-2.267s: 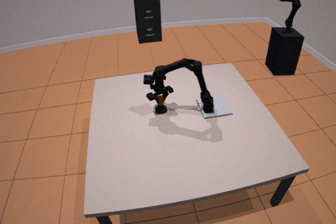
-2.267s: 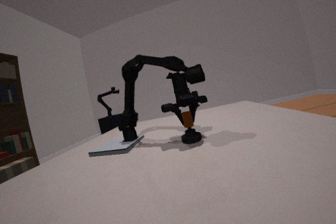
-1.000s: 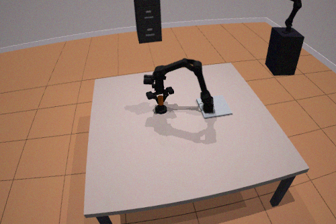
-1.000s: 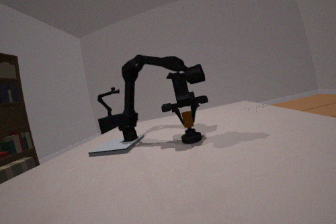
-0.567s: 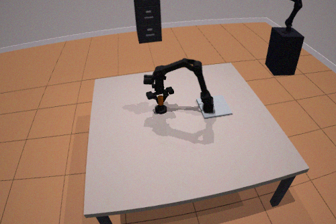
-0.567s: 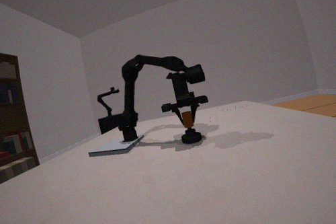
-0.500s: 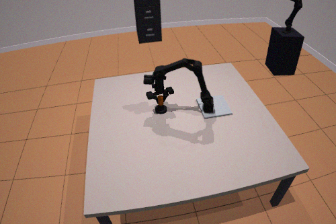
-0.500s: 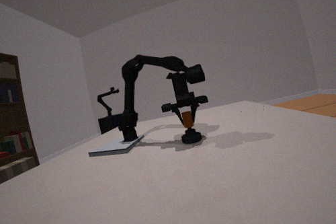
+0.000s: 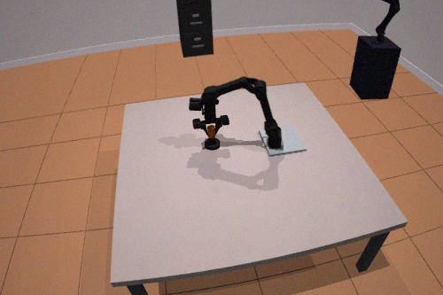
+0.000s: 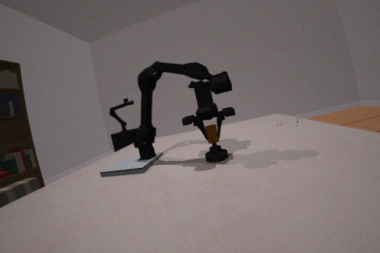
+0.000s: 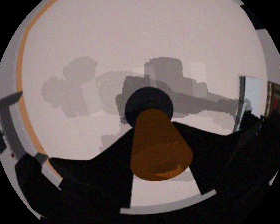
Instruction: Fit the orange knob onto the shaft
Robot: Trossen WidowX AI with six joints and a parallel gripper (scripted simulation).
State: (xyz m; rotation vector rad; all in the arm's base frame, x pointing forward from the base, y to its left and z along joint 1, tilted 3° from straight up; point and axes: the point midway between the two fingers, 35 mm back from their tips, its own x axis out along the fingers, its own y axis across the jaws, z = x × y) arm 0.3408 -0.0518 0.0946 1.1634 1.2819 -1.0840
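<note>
The orange knob is held upright, tilted slightly in the exterior view. My gripper is shut on it, one finger on each side. The dark round pedestal stands on the table directly below the knob. In the exterior view a short dark part of the shaft shows between the knob's bottom and the pedestal, so the knob is above the pedestal's base. Whether the shaft's tip is inside the hole is hidden, as are the flat sides.
The arm's base stands on a pale plate on the table. A filing cabinet, a second arm on a dark block and a bookshelf stand away from the table.
</note>
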